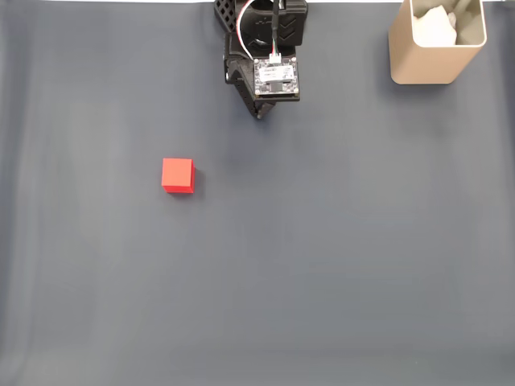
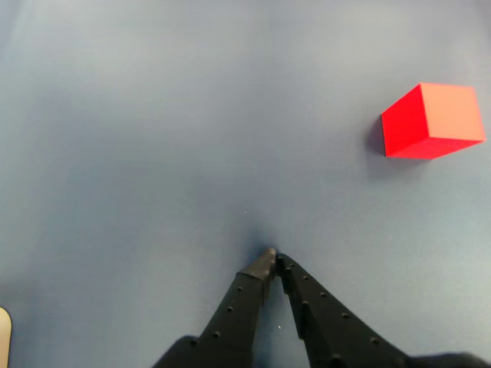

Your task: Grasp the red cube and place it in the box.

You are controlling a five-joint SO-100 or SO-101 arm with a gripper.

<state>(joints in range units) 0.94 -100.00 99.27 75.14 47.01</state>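
1. The arm (image 1: 265,56) sits at the top middle of the fixed view, folded close to its base, above a plain dark grey table (image 1: 322,265)

2. The red cube (image 1: 178,175) lies flat on the table to the left of and below the arm in the fixed view, well apart from it; in the wrist view the cube (image 2: 433,121) sits toward the upper right, off the line the fingers point along

3. The box (image 1: 437,44) stands upright in the top right corner of the fixed view, well apart from the cube, with something white inside that I cannot make out

4. The gripper (image 2: 271,257) is empty – its two black fingers meet at the tips in the wrist view, clenched on nothing, with bare table just ahead of them

5. Judged from this, the task is at its very start: the reach toward the cube is the step in hand, and nothing has been grasped yet

6. The next move calls for spreading the fingers, swinging the arm toward the cube so it comes to the centre of the wrist view, then coming down with one finger on each side of it – squared to two flat faces, since the smooth sides could slip from a corner grip
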